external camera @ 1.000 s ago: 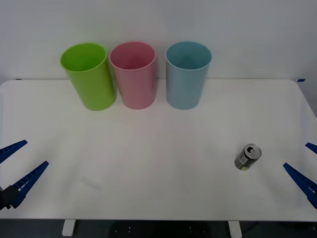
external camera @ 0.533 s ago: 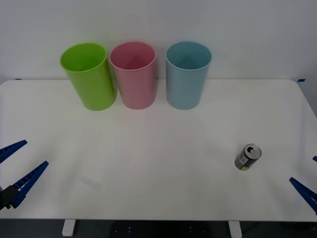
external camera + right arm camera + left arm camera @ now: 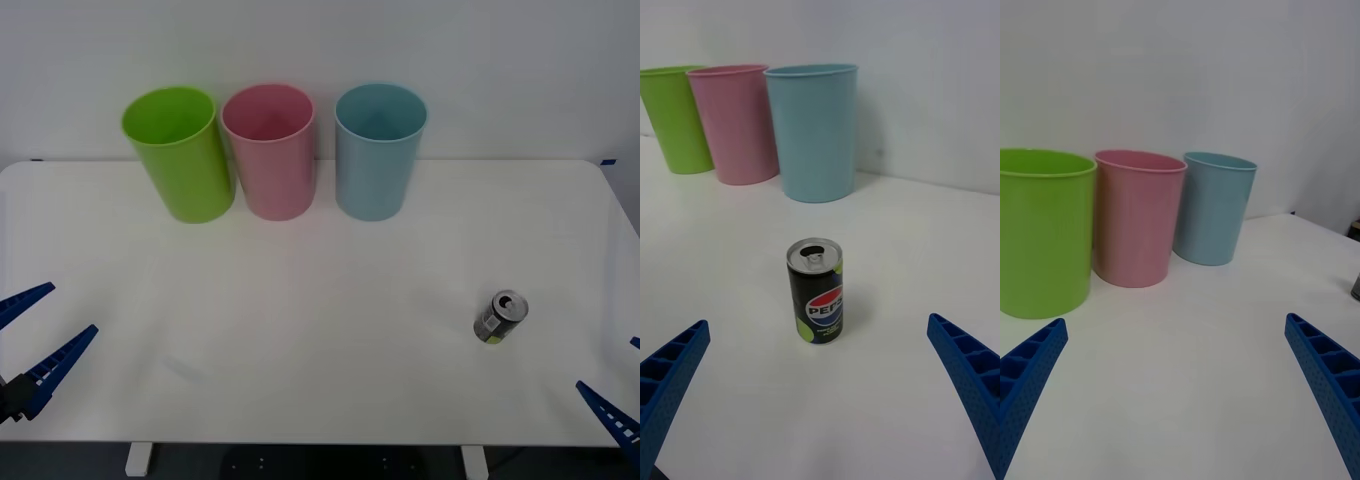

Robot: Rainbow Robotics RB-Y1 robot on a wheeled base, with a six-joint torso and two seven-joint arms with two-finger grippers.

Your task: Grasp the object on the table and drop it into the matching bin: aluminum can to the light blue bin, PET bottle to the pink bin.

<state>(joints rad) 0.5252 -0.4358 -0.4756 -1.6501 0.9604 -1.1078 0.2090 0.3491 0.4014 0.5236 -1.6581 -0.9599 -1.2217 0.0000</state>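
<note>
At the bench's [image 3: 300, 300] near left corner, the left gripper [image 3: 30, 340] is being held idle with its fingers spread wide and nothing between them. Along the far edge, three bins are being kept in a row: a lime green bin [image 3: 180, 155] toward the left, the pink bin [image 3: 270, 150] just beside it, and the light blue bin [image 3: 378, 150] next in line, slightly apart from the pink one. Further right, toward the near right corner, the aluminum can [image 3: 499, 318] is being left standing upright, well apart from the bins, with nothing touching it. At the near right corner, the right gripper [image 3: 820, 390] is being lowered behind the can with its fingers [image 3: 970, 375] fully apart and empty, the can being framed between them in the right wrist view.

The can is being judged light, rigid but thin-walled, and smooth enough to slip, so moderate squeeze is being advised. Hold is best being taken across the middle of the cylindrical side, below the silver top. "PEPSI" is being read on the dark side above a yellow-green patch; smaller print beneath cannot be read.
</note>
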